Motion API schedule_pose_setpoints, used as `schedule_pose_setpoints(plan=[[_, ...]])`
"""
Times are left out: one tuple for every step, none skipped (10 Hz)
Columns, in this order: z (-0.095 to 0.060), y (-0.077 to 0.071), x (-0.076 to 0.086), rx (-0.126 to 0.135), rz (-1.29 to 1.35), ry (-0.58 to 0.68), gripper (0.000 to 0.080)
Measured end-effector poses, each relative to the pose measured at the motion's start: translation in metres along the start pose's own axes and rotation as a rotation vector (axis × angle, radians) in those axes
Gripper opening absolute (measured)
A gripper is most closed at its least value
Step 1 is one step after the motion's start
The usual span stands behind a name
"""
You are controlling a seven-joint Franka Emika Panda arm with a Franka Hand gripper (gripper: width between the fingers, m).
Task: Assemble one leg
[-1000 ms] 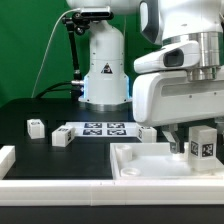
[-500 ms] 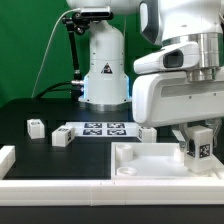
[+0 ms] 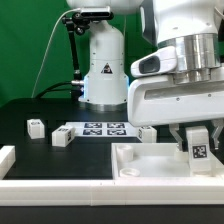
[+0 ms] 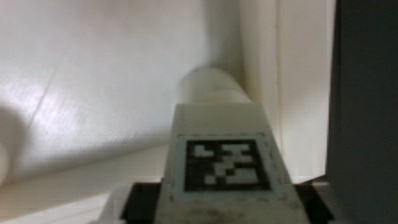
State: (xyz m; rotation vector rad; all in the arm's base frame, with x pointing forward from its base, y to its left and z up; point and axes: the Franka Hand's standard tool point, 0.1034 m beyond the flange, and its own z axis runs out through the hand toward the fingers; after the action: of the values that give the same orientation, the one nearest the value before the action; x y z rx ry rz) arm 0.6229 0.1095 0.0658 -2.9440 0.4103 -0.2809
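My gripper (image 3: 198,150) is shut on a leg (image 3: 199,143), a small white post with a black-and-white tag on its face. I hold it tilted over the right part of the large white recessed tray-like piece (image 3: 135,160). In the wrist view the leg (image 4: 222,135) runs away from my gripper (image 4: 222,200), its rounded far end close to the tray's white floor beside an inner wall (image 4: 285,60). Three more legs lie on the black table: one (image 3: 36,127) at the exterior view's left, one (image 3: 61,137) beside it, one (image 3: 147,132) behind the tray.
The marker board (image 3: 97,129) lies flat behind the tray at the middle. A white rail (image 3: 60,185) runs along the front edge, with a white block (image 3: 5,158) at the front left. The robot base (image 3: 103,60) stands at the back.
My gripper and the held leg have turned in place over the tray. The loose legs have not moved.
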Motion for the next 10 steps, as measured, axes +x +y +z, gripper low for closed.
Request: schedule_pose_setpoints(plan=[[0.0006,-0.0006,-0.0004,0.005,0.085,0.004,0.0287],[0.0013,-0.0021,-0.002,0.016,0.256,0.011,0.0287],[0.0017,-0.0011,-0.0029,0.025,0.413,0.017,0.0287],[0.0018,-0.0004,-0.003,0.03,0.519,0.015,0.0287],[0.0019,-0.0005,-0.0043,0.041,0.691,0.008,0.0287],[0.002,-0.0011,-0.0059,0.043,0.837,-0.003,0.0287],[0.002,-0.0019,-0.0068,0.04,0.971,-0.015,0.0287],[0.0021,-0.0023,-0.0072,0.043,0.991,-0.017,0.0287],[0.0027,-0.0024,-0.0077,0.043,0.991,-0.018,0.0287],[0.0029,-0.0023,-0.0078,0.042,0.968,-0.017,0.0454]])
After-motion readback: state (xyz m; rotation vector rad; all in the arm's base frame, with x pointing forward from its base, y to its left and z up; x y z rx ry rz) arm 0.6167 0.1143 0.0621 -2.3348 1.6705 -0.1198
